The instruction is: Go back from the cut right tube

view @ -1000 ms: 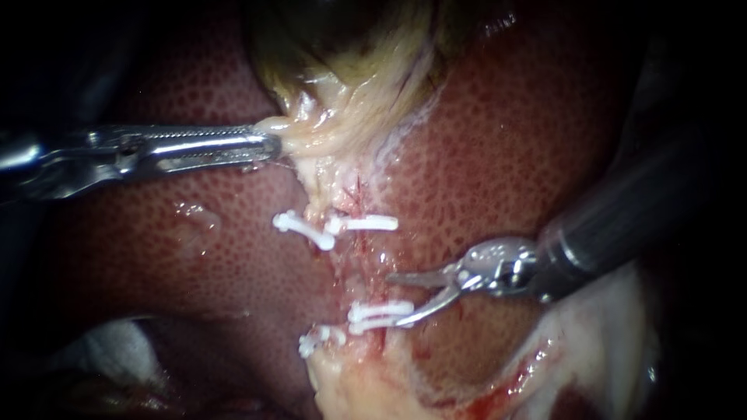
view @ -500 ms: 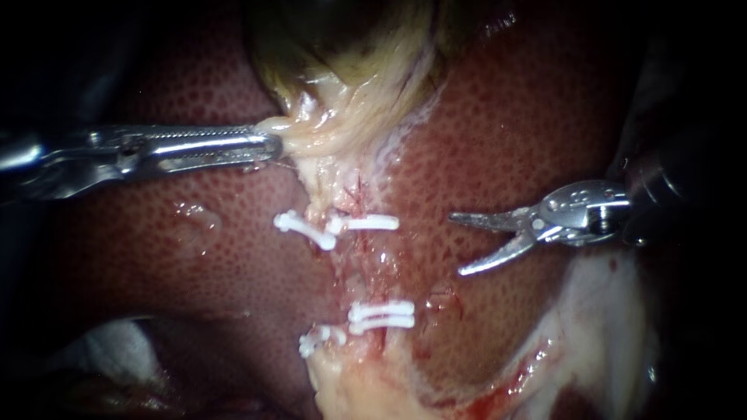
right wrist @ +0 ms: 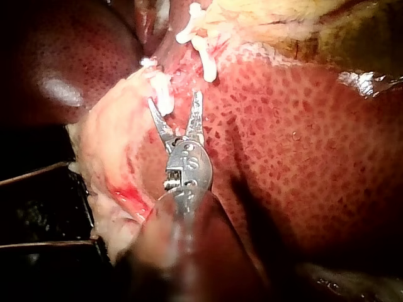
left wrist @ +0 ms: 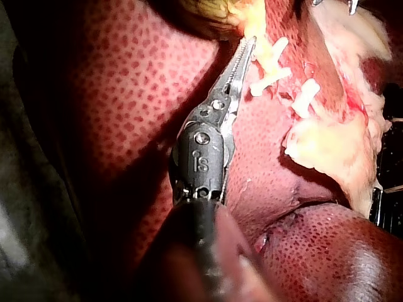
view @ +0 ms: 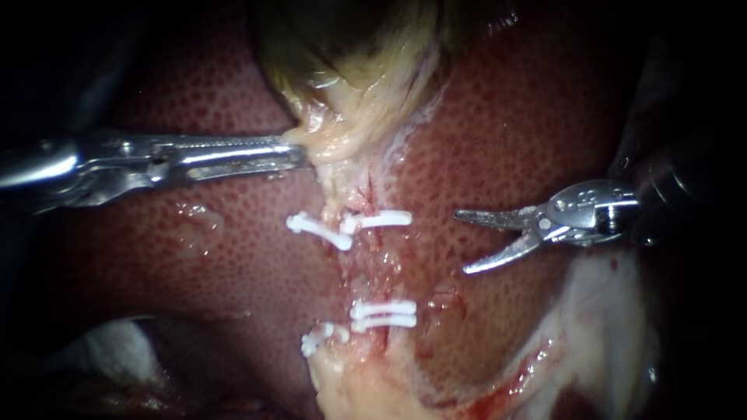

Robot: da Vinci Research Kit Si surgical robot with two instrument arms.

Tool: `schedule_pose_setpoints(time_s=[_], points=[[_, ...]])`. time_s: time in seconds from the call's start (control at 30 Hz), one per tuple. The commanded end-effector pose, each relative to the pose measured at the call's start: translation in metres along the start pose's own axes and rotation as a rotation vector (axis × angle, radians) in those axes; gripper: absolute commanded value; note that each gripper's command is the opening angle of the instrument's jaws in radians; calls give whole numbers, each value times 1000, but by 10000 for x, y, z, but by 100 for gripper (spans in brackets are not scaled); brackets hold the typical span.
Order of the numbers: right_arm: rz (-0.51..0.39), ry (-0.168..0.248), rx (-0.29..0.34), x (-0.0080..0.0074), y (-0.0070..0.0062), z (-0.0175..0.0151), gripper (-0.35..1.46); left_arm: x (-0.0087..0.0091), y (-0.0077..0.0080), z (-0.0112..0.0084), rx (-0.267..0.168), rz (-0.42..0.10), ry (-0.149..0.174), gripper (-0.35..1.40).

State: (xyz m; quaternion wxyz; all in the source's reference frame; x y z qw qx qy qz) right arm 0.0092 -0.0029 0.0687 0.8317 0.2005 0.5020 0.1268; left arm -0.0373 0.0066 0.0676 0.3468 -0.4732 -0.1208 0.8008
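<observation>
so the right tube (view: 379, 264), that raw pinkish strand running down the middle of the endoscope view, sits off to the side of the right instrument (view: 461, 243), ahead of its tips and apart from them; nothing is touching it. the slim silver jaws on that instrument are spread in a wide V with nothing between them; they hang over the speckled dark-red liver (view: 506, 132) and both tips point toward the tube.

the tube carries small white plastic clips; the upper clip (view: 377, 219) lies about level with the top jaw, and the lower clips (view: 383, 315), two stacked close together, sit below the bottom jaw. in the right wrist view the clips are ahead of the open jaws, with a pale, blood-streaked ridge of fat (right wrist: 107, 163) just beside one jaw.

pose-wise, the right instrument comes in from the right edge roughly level; its shiny wrist joint is lit and the dark shaft behind it is lost in shadow. the left instrument (view: 299, 155) reaches in from the left, also nearly level; its long narrow jaws are clamped on the pale yellow tissue at the bottom of the greenish-yellow gallbladder (view: 350, 70), just above the upper clip.
</observation>
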Motion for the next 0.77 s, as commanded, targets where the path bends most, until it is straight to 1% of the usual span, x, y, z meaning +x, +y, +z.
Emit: schedule_pose_setpoints(time_s=[0.03, 0.13, 0.23, 0.33, 0.43, 0.77], points=[[0, 0, 0, 0, 0, 0, 143, -4, 2, 7, -3, 1, -11, -35], [0, 0, -1, 0, 0, 0, 143, -10, 4, 22, -11, 12, -18, -35], [0, 0, -1, 0, 0, 1, 143, -20, 4, 37, -19, 7, -32, -35], [0, 0, -1, 0, 0, 1, 143, -27, 3, 44, -24, 0, -40, -35], [0, 0, -1, 0, 0, 1, 143, -30, 2, 47, -25, -3, -40, -35], [0, 0, -1, 0, 0, 1, 143, -29, 3, 47, -25, -3, -40, -35]])
